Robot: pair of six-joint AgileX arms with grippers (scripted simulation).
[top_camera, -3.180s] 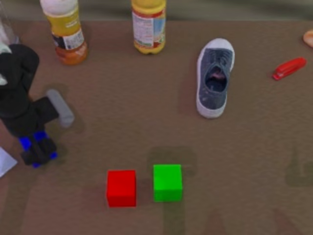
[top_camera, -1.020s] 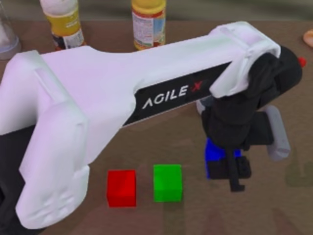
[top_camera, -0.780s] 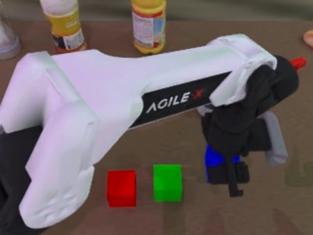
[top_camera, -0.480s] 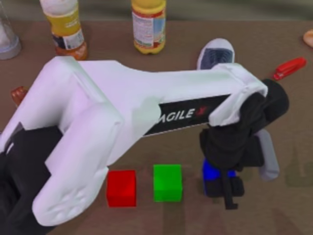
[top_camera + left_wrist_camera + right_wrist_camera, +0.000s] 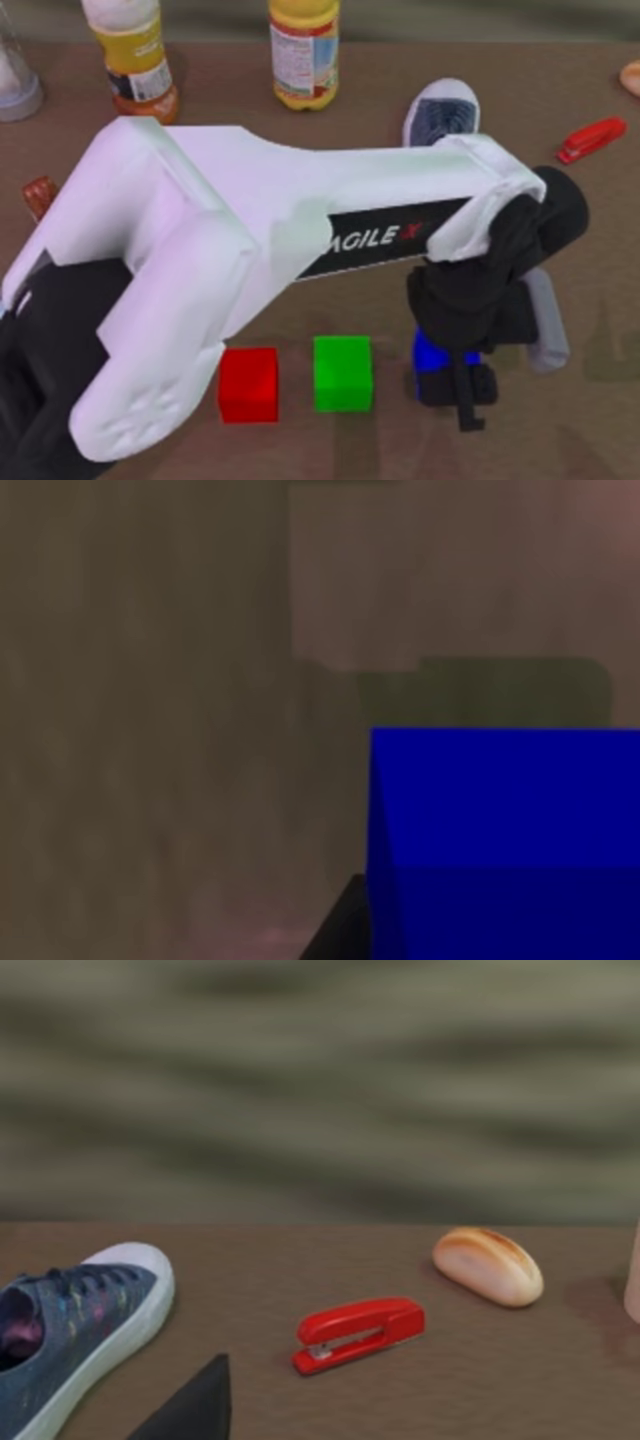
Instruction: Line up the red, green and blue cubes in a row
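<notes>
Matt, plain and smooth-faced: red cube (image 5: 248,383), green cube (image 5: 343,373) and blue cube (image 5: 437,351) near the table's front edge, on a table (image 5: 300,310) of brown, faintly grained, wood-like surface without shine. Smooth white plastic-looking shell on the left arm (image 5: 250,250), black matt housing at the left gripper (image 5: 458,385). Toward the back edge, glossy plastic bottles (image 5: 304,50) with paper-like labels; blue denim-like cloth shoe (image 5: 70,1330) with a smooth white rubbery toe cap, shiny red stapler (image 5: 358,1333) and a soft-sheened, crusty bread roll (image 5: 488,1264) toward the back right corner.
</notes>
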